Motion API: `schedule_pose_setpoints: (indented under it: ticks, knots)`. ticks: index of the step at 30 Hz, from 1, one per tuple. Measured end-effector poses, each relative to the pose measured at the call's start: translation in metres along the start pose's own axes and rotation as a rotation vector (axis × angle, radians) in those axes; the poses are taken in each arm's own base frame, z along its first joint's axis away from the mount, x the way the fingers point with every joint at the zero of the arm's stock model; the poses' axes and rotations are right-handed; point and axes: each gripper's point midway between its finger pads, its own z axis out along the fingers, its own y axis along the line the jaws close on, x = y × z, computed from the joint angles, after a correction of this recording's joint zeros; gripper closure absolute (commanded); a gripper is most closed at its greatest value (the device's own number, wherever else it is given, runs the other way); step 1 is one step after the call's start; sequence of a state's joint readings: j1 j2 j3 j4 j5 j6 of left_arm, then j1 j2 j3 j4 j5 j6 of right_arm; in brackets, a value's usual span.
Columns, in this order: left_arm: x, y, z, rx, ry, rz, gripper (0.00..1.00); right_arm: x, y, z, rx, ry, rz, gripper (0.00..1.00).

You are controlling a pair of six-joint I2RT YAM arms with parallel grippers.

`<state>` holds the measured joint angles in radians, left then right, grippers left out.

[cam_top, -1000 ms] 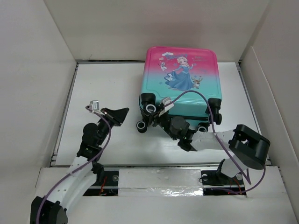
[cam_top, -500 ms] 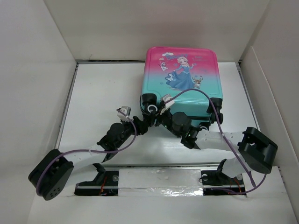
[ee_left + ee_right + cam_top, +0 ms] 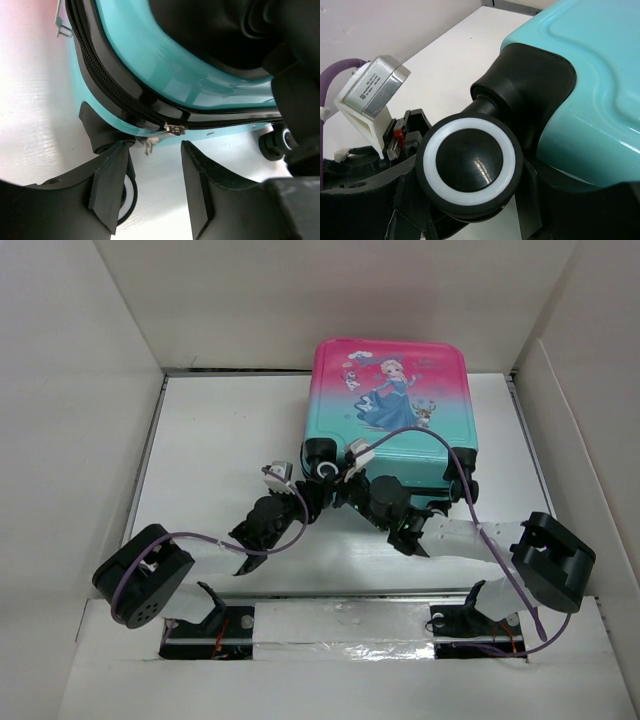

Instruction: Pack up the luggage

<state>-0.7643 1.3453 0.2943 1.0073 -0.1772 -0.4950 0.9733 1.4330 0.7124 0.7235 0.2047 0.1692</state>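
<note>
I see luggage [image 3: 390,400] zipped, flat at desk [image 3: 220,430] far-right. Left hand [image 3: 154,165] spread, empty, near zip pull [image 3: 173,130]. Right hand [image 3: 470,195] straddles wheel [image 3: 469,162]; can't tell if gripping.

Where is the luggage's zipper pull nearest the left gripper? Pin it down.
In the left wrist view, the zipper pull sits on the black seam of the luggage, just above the gap of the open left gripper.

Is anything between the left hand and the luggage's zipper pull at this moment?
Nothing visible does. In the left wrist view the left hand is open, its fingers framing bare table, and the zipper pull on the luggage sits just beyond the fingertips, unobstructed.
</note>
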Motion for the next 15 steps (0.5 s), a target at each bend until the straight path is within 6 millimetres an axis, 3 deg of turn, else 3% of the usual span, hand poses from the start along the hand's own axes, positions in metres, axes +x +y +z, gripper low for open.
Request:
schedule_pose_setpoints:
  ticks: [7,9,11,15]
  knots:
    - [-0.004,-0.005,0.004,-0.052,-0.082,-0.026,0.59,-0.002,-0.001,0.001,-0.007,0.0,0.013,1.0]
    - [-0.001,-0.009,0.004,-0.071,-0.105,-0.029,0.68,-0.002,-0.001,0.001,-0.007,0.002,0.016,1.0]
    - [0.004,-0.016,0.005,-0.089,-0.12,-0.023,0.7,-0.002,-0.001,0.002,-0.005,0.001,0.019,1.0]
    - [0.008,-0.016,0.006,-0.148,-0.156,-0.015,0.63,-0.004,-0.003,0.004,0.003,0.008,0.02,1.0]
